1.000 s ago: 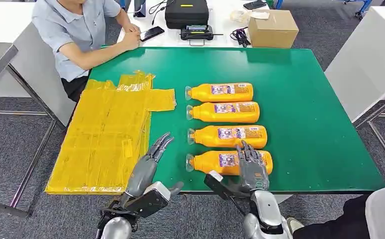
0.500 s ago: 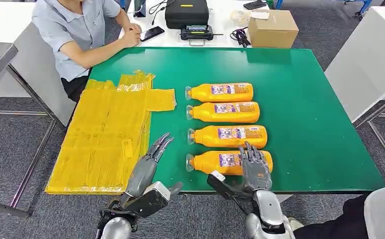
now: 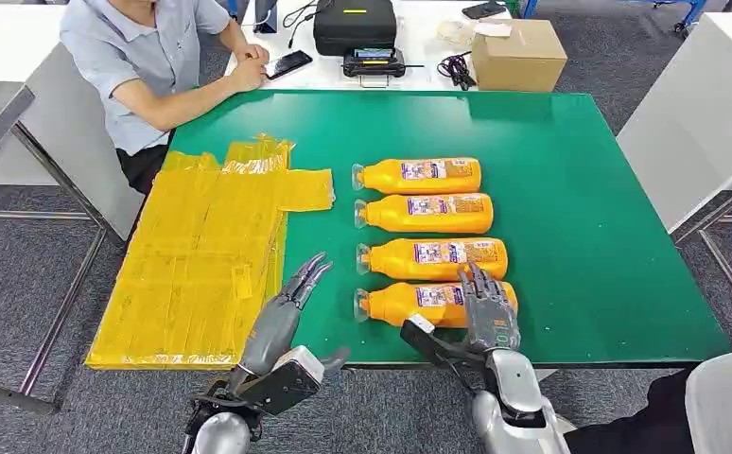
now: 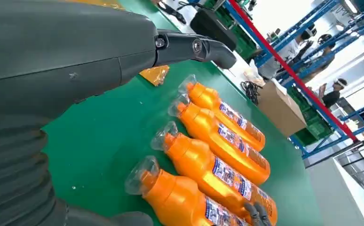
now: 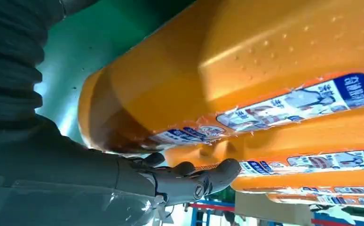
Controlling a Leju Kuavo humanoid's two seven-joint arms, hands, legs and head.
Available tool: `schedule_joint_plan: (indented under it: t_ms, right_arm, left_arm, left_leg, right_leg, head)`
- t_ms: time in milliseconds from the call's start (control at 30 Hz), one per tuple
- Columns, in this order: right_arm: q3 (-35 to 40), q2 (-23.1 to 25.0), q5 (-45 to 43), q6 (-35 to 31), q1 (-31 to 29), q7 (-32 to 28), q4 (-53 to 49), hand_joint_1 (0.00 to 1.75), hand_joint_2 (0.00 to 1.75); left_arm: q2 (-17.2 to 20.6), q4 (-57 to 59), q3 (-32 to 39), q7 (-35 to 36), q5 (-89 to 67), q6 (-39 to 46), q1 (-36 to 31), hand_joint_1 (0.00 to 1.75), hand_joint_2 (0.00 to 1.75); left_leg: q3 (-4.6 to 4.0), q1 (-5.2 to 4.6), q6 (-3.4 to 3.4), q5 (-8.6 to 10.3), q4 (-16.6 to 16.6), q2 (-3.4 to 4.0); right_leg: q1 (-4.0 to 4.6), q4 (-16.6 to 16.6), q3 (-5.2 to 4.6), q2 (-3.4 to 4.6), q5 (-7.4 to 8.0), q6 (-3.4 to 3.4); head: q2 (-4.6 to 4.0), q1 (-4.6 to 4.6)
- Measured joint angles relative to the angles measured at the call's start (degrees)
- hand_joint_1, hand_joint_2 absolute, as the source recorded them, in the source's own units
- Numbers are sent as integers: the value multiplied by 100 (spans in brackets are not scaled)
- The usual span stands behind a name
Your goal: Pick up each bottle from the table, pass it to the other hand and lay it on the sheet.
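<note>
Fingers (image 3: 480, 284) of my right hand (image 3: 490, 312) drape spread over the nearest orange bottle (image 3: 409, 305), lying on the green counter (image 3: 580, 236); I cannot tell if they grip yet. A shallow hold could roll it against the next bottle (image 3: 433, 257). My left hand (image 3: 287, 307) waits, fingers straight and together, beside the yellow sheet (image 3: 201, 255).

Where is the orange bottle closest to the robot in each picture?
Head view: the nearest bottle lies at the table's near edge, under the right hand.
Left wrist view: it is the closest one of the row, its clear cap toward the camera.
Right wrist view: it is the big orange shape beside the hand.
Shared landmark: the green table.
</note>
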Motion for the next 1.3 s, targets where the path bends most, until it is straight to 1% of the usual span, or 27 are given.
schedule_joint_plan:
  t_ms: [67, 100, 133, 200, 400, 633, 900, 1000, 1100, 1167, 1300]
  right_arm:
    - [-31, -7, -35, -2, -42, -37, 85, 0, 175]
    - [-35, -7, -42, -2, -50, -52, 116, 14, 175]
    - [-35, -9, -50, -2, -52, -68, 138, 134, 175]
    - [-35, -11, -74, -2, -57, -109, 179, 175, 175]
    - [-20, -37, -129, 15, -31, -219, 236, 175, 175]
    - [201, -74, -328, 13, 116, -354, 85, 175, 175]
    - [304, -133, -534, 26, 173, -398, 44, 175, 175]
    - [293, -162, -818, 48, 181, -547, 44, 175, 175]
    - [249, -177, -1385, 129, 193, -840, 35, 175, 175]
    - [219, -175, -1763, 192, 207, -1009, -12, 175, 175]
    - [144, -122, -2318, 352, 355, -1158, -311, 175, 175]
  left_arm:
    - [0, 2, -2, -2, 9, 0, -1, 0, 175]
    - [0, 2, -4, -5, 11, -2, -2, 0, 175]
    - [0, 2, -4, -5, 13, 0, -2, 0, 175]
    - [0, 2, -4, -11, 15, -2, -2, 0, 175]
    - [0, 2, -9, -15, 39, 0, -1, 0, 175]
    - [0, 2, -9, -20, 74, 15, -1, 0, 175]
    - [0, 2, -9, -44, 96, 22, -1, 0, 175]
    - [0, 2, -7, -68, 147, 26, -1, 0, 175]
    - [0, 2, -2, -118, 388, 35, -2, 0, 175]
    - [0, 2, 7, -118, 834, 124, -1, 0, 175]
    - [0, 2, 22, -31, 1457, 411, 2, 0, 175]
  left_leg:
    - [3, 0, 0, 0, 0, 1]
    - [4, 0, 0, 0, 0, 1]
    - [7, 0, 0, 0, 0, 1]
    - [10, 0, 0, 0, 0, 1]
    - [15, 0, 0, 0, 0, -1]
    - [17, 0, -1, -1, 0, 3]
    - [21, 1, -1, -1, 0, 4]
    - [25, 1, -1, -1, 0, 9]
    - [32, 1, -1, -4, 0, 27]
    - [35, 1, -3, -5, 0, 29]
    - [36, 4, -5, -5, 0, 29]
  right_leg:
    - [0, 0, 2, 0, 0, 0]
    - [0, 0, 3, 0, 0, 0]
    - [0, 0, 4, 0, 0, 0]
    - [0, 0, 7, 0, 0, 0]
    - [0, 0, 13, -1, 0, -1]
    - [1, 0, 12, 1, 0, -1]
    - [1, 0, 14, 1, 0, -1]
    - [1, 0, 18, 1, 0, -1]
    - [2, -1, 18, 7, 4, -7]
    - [3, -1, 17, 11, 9, -15]
    - [7, -1, 19, 10, 9, -17]
  head:
    - [0, 0]
    - [0, 0]
    - [0, 0]
    - [0, 0]
    - [0, 2]
    - [0, 0]
    - [0, 2]
    - [0, 2]
    - [0, 0]
    - [0, 0]
    - [0, 2]
